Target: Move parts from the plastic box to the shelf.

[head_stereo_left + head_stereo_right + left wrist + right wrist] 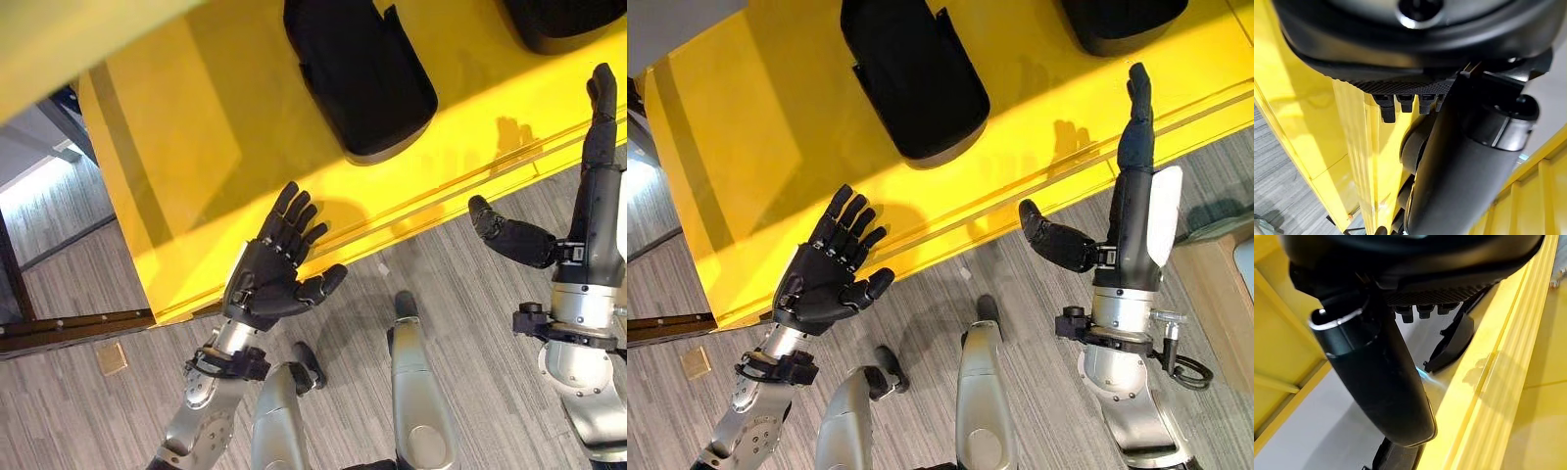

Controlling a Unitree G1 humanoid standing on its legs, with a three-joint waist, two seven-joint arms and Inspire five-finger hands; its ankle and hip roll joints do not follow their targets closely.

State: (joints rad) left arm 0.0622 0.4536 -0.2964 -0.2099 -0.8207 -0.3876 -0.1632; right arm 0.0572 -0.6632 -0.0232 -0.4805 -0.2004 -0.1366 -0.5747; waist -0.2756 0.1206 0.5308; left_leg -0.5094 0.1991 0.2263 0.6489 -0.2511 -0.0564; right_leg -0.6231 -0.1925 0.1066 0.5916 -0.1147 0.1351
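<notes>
I see two black parts lying on the yellow shelf (pixel 196 147): one large part (pixel 358 73) near the middle and a second part (pixel 1117 22) toward the right, cut by the frame's top edge. My left robot hand (pixel 265 274) hovers over the shelf's front edge with fingers spread and nothing in it. My right robot hand (pixel 1132 147) stands at the same edge farther right, fingers straight, thumb out, also empty.
</notes>
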